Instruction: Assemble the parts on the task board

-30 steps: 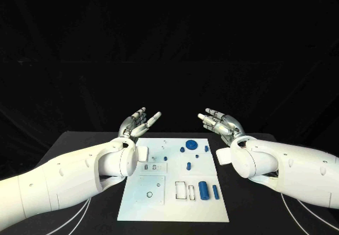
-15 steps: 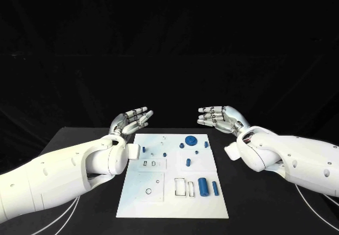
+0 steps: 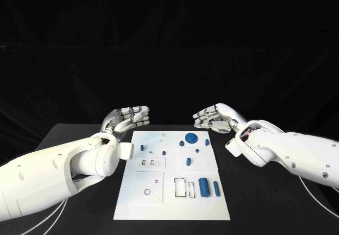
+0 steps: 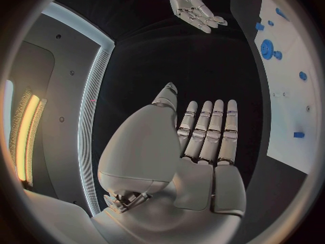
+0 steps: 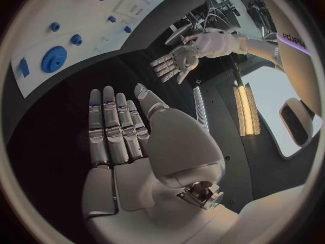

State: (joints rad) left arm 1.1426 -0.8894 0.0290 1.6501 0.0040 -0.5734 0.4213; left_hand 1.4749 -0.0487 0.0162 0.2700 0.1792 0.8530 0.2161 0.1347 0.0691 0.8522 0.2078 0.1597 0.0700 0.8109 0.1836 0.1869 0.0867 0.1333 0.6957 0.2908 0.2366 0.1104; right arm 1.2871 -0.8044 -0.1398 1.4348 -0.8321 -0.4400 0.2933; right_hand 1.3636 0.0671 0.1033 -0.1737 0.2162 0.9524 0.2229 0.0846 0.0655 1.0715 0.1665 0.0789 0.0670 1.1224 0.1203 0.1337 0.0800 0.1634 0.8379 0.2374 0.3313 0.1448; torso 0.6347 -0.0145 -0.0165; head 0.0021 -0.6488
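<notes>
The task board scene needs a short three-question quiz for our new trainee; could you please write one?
1. True or false: the left hand holds a blue part.
2. Which blue part lies nearest the board's far edge: A the gear, B the large cylinder?
3. Fill in: both hands hover beyond the task board's ____ edge.

Key: 1 false; 2 A; 3 far. The right hand is empty too.

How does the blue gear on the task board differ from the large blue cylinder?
The blue gear is a round, toothed disc at the far end of the task board; the large blue cylinder is long and smooth, lying at the near end. Both are blue, and no hand touches them.
</notes>
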